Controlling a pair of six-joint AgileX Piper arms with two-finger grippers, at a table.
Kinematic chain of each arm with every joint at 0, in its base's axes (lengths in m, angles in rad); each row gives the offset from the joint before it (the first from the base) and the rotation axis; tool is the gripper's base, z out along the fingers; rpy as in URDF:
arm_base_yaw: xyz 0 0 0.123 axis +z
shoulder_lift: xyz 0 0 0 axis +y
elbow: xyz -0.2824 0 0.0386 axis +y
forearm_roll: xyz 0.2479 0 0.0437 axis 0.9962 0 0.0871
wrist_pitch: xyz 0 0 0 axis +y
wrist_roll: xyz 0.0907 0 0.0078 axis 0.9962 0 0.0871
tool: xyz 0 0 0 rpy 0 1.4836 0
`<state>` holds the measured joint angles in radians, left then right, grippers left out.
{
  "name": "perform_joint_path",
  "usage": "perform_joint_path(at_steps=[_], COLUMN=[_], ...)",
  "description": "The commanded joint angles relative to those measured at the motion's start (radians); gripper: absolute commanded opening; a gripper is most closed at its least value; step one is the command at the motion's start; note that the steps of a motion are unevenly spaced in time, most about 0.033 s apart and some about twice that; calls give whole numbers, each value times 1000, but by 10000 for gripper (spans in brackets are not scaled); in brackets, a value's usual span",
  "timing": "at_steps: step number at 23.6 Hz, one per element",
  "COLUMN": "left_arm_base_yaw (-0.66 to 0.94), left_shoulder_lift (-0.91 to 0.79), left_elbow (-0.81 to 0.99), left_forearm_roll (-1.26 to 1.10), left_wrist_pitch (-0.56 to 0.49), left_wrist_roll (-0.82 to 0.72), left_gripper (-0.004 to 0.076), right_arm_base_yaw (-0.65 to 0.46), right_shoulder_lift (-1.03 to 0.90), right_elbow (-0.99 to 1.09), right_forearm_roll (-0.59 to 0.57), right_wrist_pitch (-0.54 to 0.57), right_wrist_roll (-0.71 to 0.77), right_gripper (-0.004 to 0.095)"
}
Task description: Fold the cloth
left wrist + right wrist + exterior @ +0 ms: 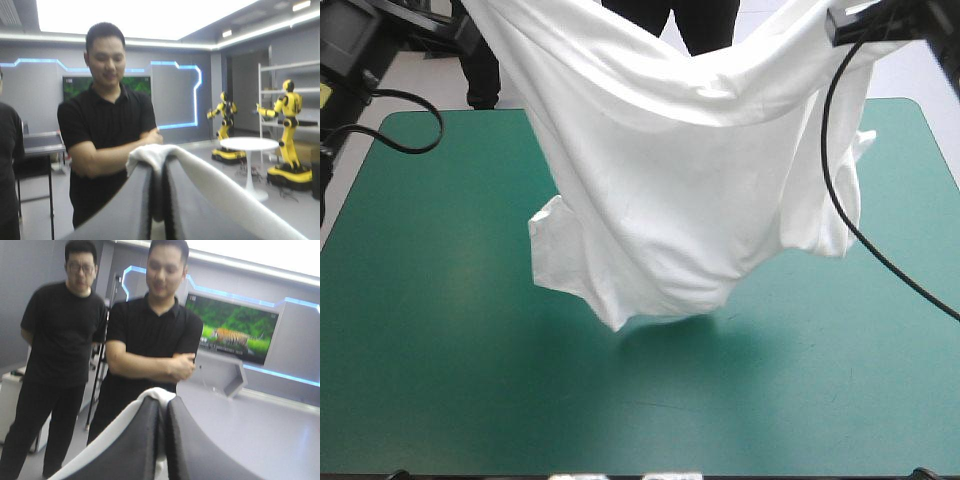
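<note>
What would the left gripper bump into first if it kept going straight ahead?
The T-shirt it is shut on, bunched over the tips of the left gripper. Past that cloth a man stands in the way in its wrist view, though depth is hard to judge.

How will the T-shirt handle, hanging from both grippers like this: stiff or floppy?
Probably very floppy: the T-shirt sags in deep folds between the left gripper and right gripper. Likely light, since small pinches hold it up. Its low tip may drag on the table when lowered.
</note>
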<state>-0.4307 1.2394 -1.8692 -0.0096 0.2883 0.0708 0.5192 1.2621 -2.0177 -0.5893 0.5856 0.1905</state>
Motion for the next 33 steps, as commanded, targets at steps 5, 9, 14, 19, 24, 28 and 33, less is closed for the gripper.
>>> perform_joint_path(at_steps=[5,9,14,19,24,28,33], left_arm_base_yaw=[-8,-8,-8,-8,20,75,84], left_shoulder_lift=[-14,-14,5,145,291,365,432], left_elbow=[-214,-266,-270,-270,-271,-329,-440], left_forearm_roll=[2,2,2,41,120,78,51], left_wrist_pitch=[-192,-184,-79,-50,-313,-384,-331], left_wrist_roll=[37,62,90,174,176,176,178], left_gripper=[-9,-9,-9,-9,-9,-9,-9], right_arm_base_yaw=[0,0,0,-16,-204,-279,-279], right_shoulder_lift=[6,6,14,101,235,315,363], right_elbow=[-239,-270,-251,-98,-84,-172,-261], right_forearm_roll=[-28,-14,27,-191,-288,-208,-154], right_wrist_pitch=[-166,-169,-137,16,-293,-423,-378], right_wrist_roll=[-76,-76,-55,149,428,435,415], right_gripper=[-17,-17,-17,-18,-17,-17,-17])
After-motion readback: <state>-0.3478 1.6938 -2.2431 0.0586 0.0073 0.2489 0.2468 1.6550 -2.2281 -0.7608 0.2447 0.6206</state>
